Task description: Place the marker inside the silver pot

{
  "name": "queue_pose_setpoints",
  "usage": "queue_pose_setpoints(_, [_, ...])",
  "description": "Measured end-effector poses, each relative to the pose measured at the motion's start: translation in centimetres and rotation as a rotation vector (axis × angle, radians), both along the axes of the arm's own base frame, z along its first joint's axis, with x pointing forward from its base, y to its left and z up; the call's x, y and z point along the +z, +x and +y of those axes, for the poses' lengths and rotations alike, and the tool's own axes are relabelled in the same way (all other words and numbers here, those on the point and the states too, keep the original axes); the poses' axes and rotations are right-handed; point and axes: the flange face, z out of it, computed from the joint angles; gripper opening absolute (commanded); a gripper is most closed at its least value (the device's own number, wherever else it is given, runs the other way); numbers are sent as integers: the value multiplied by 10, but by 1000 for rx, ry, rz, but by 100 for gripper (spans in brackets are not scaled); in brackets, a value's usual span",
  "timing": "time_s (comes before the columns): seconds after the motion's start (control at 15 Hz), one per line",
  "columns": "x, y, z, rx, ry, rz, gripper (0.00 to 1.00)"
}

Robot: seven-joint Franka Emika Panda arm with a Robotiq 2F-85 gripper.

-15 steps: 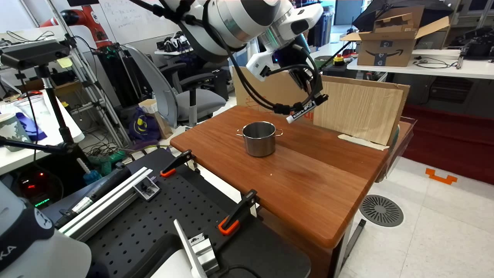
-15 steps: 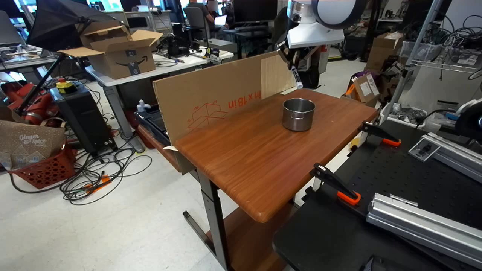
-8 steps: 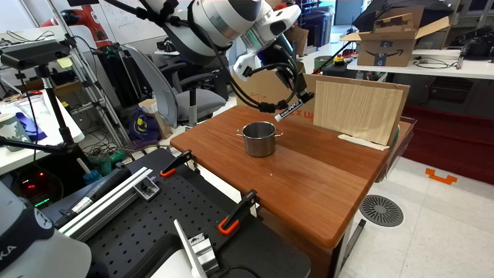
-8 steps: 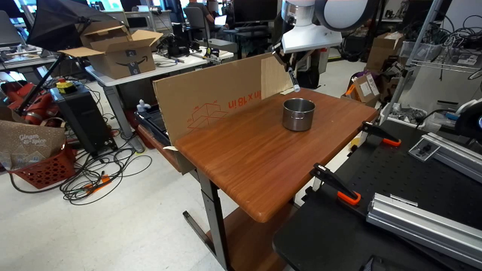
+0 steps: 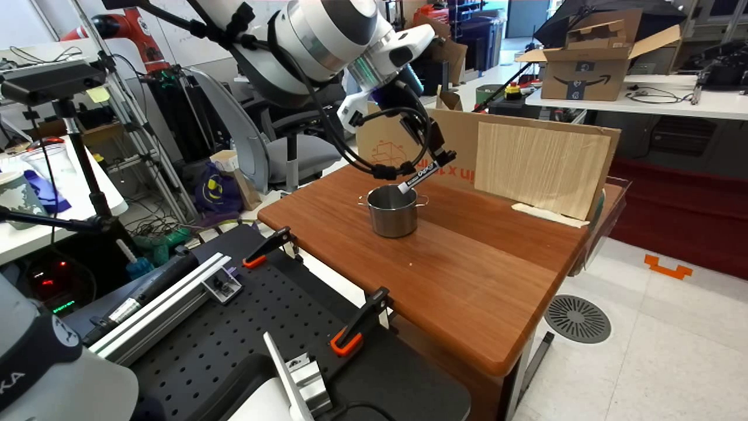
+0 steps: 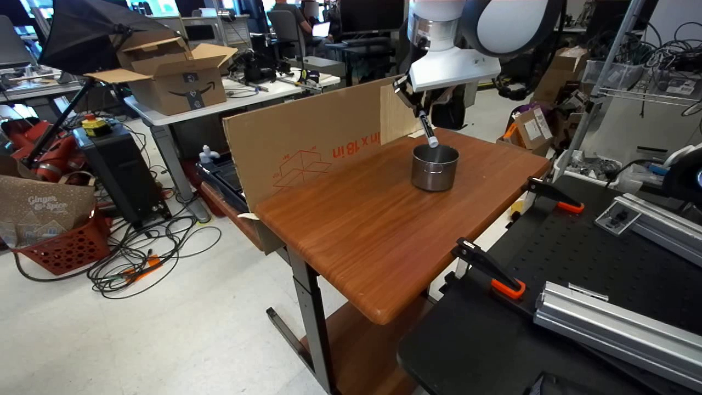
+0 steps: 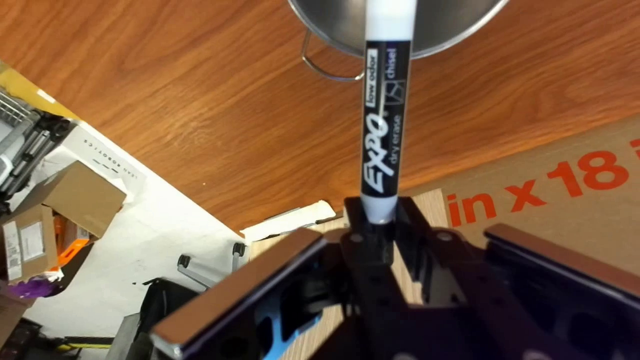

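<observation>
The silver pot [image 5: 393,221] stands upright on the brown table and also shows in an exterior view [image 6: 433,179]. In the wrist view only part of the pot [image 7: 330,22] shows, at the top edge. The marker [image 5: 422,175], black with white ends, is tilted in both exterior views [image 6: 427,130]. My gripper [image 5: 442,160] is shut on its upper end, as the wrist view shows at the fingertips [image 7: 378,212]. The marker's lower white end overlaps the pot's far rim and opening. I cannot tell whether it is below the rim. The gripper is above and behind the pot.
A cardboard sheet [image 5: 444,128] stands along the table's [image 5: 467,269] far edge, behind the gripper. Orange-and-black clamps [image 5: 365,318] sit at the near edge, beside a black perforated board [image 5: 280,316]. The pot has thin wire handles at its sides.
The gripper has moved down and toward the pot with the marker in it. The marker's lower end went from beside and above the pot to over its opening. The pot has not moved.
</observation>
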Motion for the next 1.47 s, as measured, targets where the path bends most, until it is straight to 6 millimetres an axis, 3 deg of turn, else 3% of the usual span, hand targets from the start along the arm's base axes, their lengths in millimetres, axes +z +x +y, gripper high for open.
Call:
queue_pose_setpoints(0.73, [-24, -21, 23, 37, 8, 60, 5])
queue_pose_setpoints(0.8, [-26, -22, 24, 40, 8, 65, 44])
queue_pose_setpoints(0.87, [-28, -24, 25, 42, 8, 69, 45])
queue_pose_setpoints(1.33, [-31, -25, 22, 37, 10, 79, 95])
queue_pose_setpoints(1.47, [-32, -25, 21, 34, 11, 81, 100])
